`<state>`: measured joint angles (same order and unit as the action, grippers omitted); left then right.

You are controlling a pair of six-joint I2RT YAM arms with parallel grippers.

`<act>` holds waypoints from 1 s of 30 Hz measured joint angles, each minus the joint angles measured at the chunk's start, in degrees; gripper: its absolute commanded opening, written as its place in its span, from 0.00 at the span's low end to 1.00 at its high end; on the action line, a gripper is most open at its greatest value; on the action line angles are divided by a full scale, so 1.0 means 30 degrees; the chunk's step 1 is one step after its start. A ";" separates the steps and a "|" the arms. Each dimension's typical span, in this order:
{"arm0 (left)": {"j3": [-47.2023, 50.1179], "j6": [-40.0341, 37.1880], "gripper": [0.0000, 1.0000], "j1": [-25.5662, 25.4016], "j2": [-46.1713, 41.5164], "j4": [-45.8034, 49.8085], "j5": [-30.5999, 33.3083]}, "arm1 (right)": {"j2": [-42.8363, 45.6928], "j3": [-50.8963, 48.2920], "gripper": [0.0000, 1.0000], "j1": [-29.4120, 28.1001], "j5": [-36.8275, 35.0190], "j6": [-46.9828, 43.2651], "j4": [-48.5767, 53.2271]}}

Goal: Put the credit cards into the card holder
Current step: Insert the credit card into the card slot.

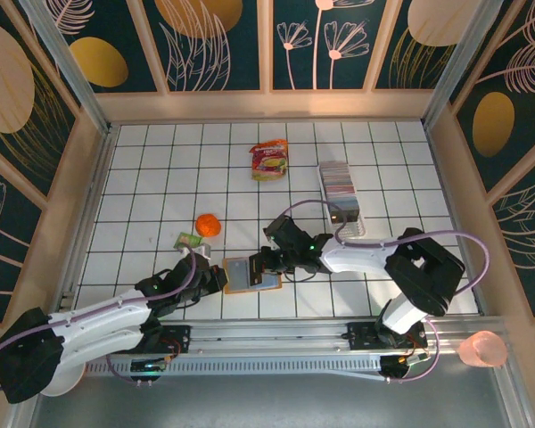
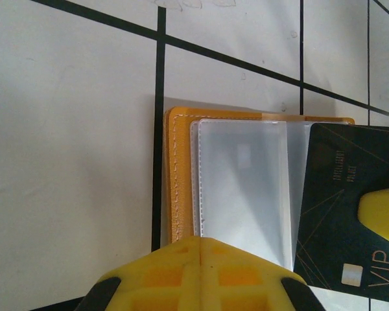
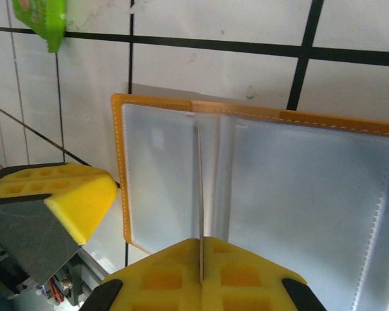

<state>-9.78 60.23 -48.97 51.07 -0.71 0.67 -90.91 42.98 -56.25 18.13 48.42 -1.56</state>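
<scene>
1. The card holder (image 1: 252,275) lay open on the table (image 1: 143,178), close to the near edge and a little left of the middle. Its orange rim ran around clear sleeves (image 2: 243,188).
2. The left gripper (image 1: 216,278) stood at the left edge of the holder with its yellow fingertips (image 2: 162,272) pressed together. I cannot tell whether they pinched the rim.
3. The right gripper (image 1: 269,263) was over the holder from the right side. Its jaws were closed on a dark card (image 2: 340,194) marked "VIP". In the right wrist view this card showed only as a thin line reaching toward the fold between the sleeves.
4. Bare tiles gave free room along the left edge and toward the far-left corner.
5. An orange ball (image 1: 207,225) and a green packet (image 1: 189,241) lay just beyond the left gripper, on the far side of it.
6. A clear tray (image 1: 355,227) lay in the far half, right of the middle, with a row of credit cards (image 1: 337,178) inside.
7. A snack packet (image 1: 269,160) lay near the tray on its left, apart from it.
</scene>
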 measured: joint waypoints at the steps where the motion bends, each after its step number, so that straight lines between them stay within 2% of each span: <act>1: 0.0000 0.0000 0.00 0.0000 0.0066 -0.0007 0.0000 | -0.0131 0.0000 0.00 -0.0029 0.0000 0.0000 -0.0007; 22: 0.0029 0.0015 0.00 0.0000 0.0255 -0.0248 0.0525 | -0.0634 -0.0015 0.00 -0.0146 0.0284 0.0809 -0.1421; 26: 0.0029 0.0007 0.04 0.0000 -0.0029 -0.0175 0.0947 | -0.0634 -0.0386 0.00 -0.0146 0.0211 0.1370 -0.1982; 30: 0.0029 0.0000 0.03 0.0000 -0.0153 -0.0175 0.1195 | -0.0634 -0.0816 0.00 -0.0153 0.0073 0.1887 -0.2295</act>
<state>-9.69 60.23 -48.97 50.61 -1.23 4.25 -92.82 40.53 -56.71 18.35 54.08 -8.45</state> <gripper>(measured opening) 0.039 0.048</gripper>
